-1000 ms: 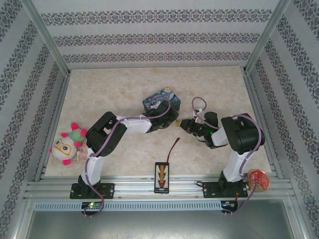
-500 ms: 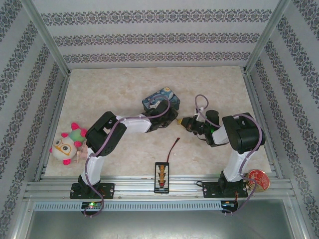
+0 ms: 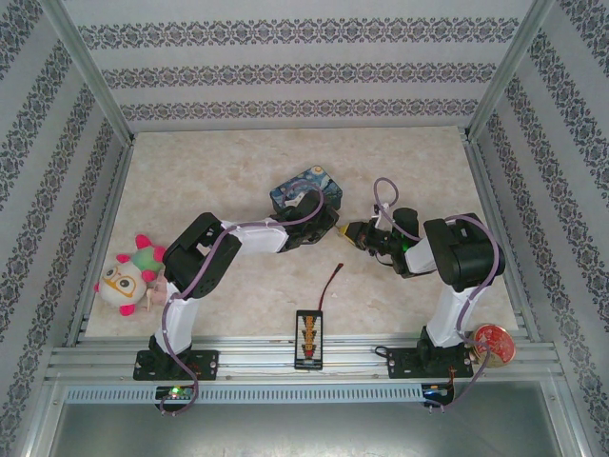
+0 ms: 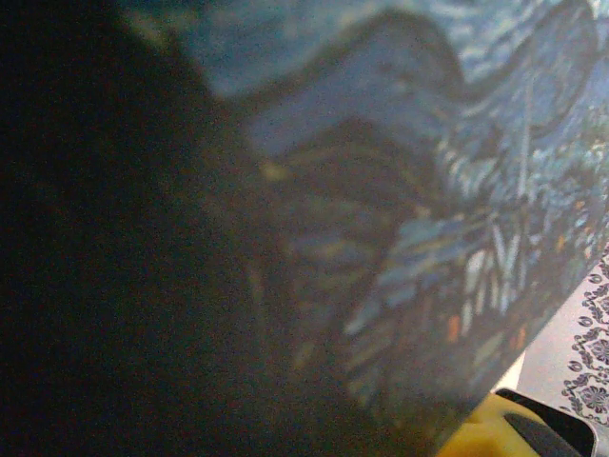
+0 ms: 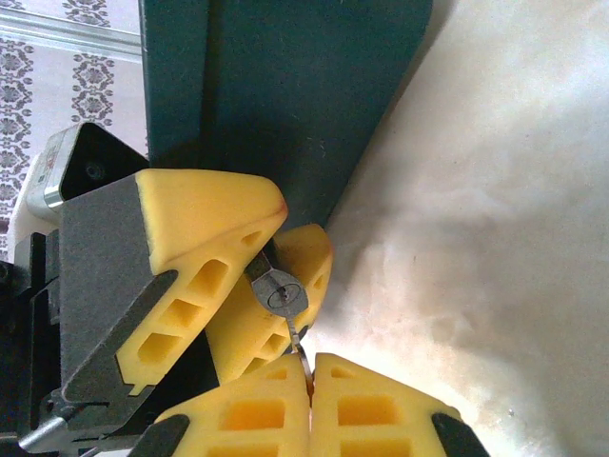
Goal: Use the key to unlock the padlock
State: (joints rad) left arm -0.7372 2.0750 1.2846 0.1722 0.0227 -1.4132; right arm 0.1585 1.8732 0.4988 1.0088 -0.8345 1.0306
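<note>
The small dark padlock (image 5: 278, 290) is pinched between my left gripper's yellow fingers (image 5: 205, 224), its keyhole face turned toward the right wrist camera. My right gripper (image 5: 311, 381) is shut on the thin grey key (image 5: 301, 345), whose tip reaches the keyhole. From above, the left gripper (image 3: 334, 230) and right gripper (image 3: 353, 232) meet tip to tip just in front of the blue painted tin (image 3: 306, 190). The left wrist view is blurred by the tin's side (image 4: 409, 190), with one yellow fingertip (image 4: 481, 436) at the bottom right.
A red-and-black wire (image 3: 331, 283) runs to a black connector block (image 3: 309, 339) near the front rail. A pink-and-white plush toy (image 3: 127, 276) sits at the left edge, and a red round object (image 3: 495, 343) by the right arm's base. Metal frame posts border the table.
My right gripper with the key has edged slightly away from the arm bases, staying against the left gripper's tip. The left arm has not moved.
</note>
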